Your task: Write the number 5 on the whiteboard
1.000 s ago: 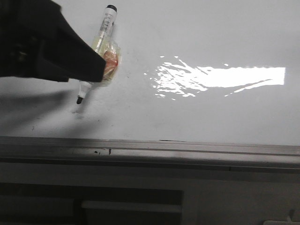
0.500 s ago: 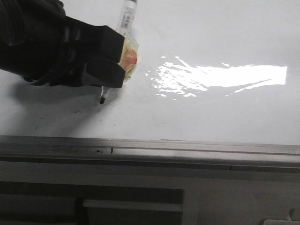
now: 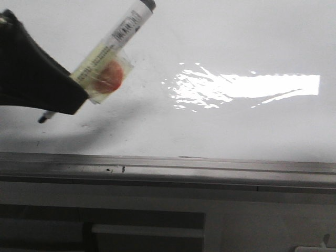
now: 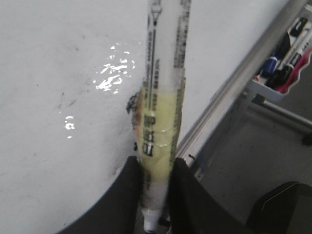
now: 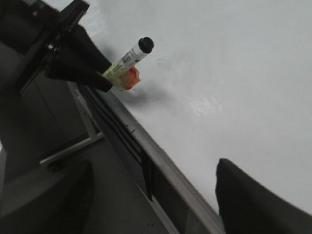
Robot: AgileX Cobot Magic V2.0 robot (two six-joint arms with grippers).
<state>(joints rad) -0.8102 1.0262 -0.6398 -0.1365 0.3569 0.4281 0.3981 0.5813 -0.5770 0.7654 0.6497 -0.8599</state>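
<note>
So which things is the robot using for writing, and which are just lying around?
For the job:
- marker, gripped by the left gripper
- whiteboard, no 5 visible yet

Just lying about:
- tray of spare markers
- right gripper, empty

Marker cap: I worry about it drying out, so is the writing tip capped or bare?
Bare. In the front view the marker held by the left gripper shows its dark tip exposed over the whiteboard.

1. whiteboard (image 3: 236,42) is glossy white with faint grey smudges and a bright glare streak; frame (image 3: 210,170) is dull grey
2. marker (image 3: 113,44): white barrel, black print, black cap, yellowish tape wrap with an orange-red blob
3. left gripper (image 3: 63,94) is plain black
4. tray (image 4: 285,73) of blue, black, red-capped markers
</note>
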